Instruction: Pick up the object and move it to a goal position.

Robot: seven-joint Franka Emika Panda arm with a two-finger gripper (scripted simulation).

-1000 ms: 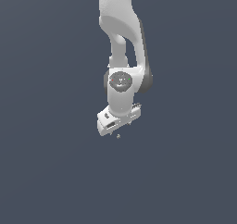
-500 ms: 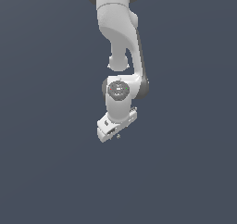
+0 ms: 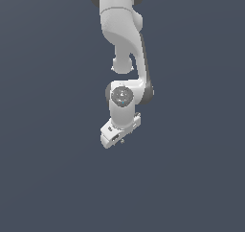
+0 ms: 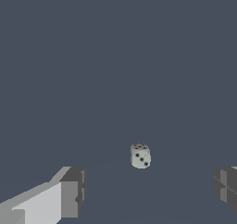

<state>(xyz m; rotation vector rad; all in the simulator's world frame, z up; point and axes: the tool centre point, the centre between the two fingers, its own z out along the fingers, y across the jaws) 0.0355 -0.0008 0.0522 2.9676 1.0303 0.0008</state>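
The object is a small pale grey-tan cube with dark dots like a die, resting on the dark floor. In the exterior view the object is only a speck just under the white hand. My gripper is open, with one finger on each side of the wrist picture and the cube lying a little ahead of the gap between them, touching neither. In the exterior view the gripper hangs tilted below the white arm, close over the speck.
The dark blue-grey floor runs flat in every direction. The white arm comes down from the upper edge of the exterior view.
The hand has sunk lower and closed the gap to the speck, which has stayed in place. The upper arm links have bent further down.
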